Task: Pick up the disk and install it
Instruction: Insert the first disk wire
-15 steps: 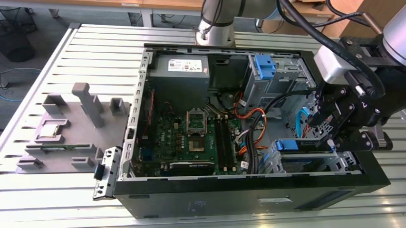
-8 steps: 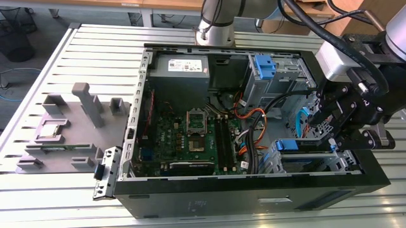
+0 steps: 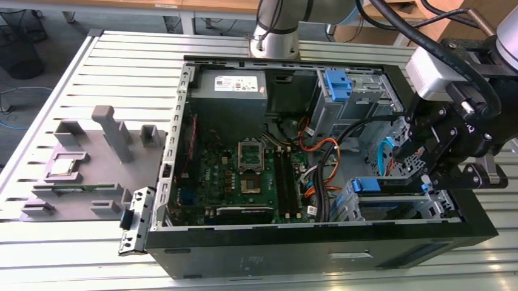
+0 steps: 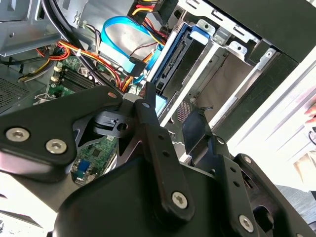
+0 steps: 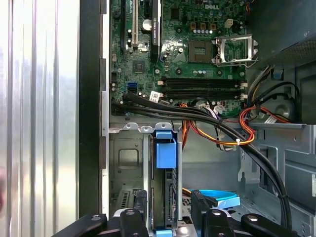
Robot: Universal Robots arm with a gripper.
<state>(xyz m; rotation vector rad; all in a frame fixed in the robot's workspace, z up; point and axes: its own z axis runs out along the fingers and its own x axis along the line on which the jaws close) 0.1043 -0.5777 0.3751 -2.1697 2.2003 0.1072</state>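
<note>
The disk stands on edge in the metal drive cage at the front corner of the open computer case, on the exterior view's right. Its bright blue frame tab points toward the motherboard. In the exterior view the disk shows as a dark strip with blue ends in the cage. My gripper straddles the disk's outer end, with one black finger on each side and a small gap at the other finger. It looks open. In the second wrist view the gripper sits at the disk.
Black and orange cables and a blue flat cable run beside the cage. The motherboard fills part of the case floor. A second blue bracket sits in the upper bay. A grey fixture tray lies at the exterior view's left.
</note>
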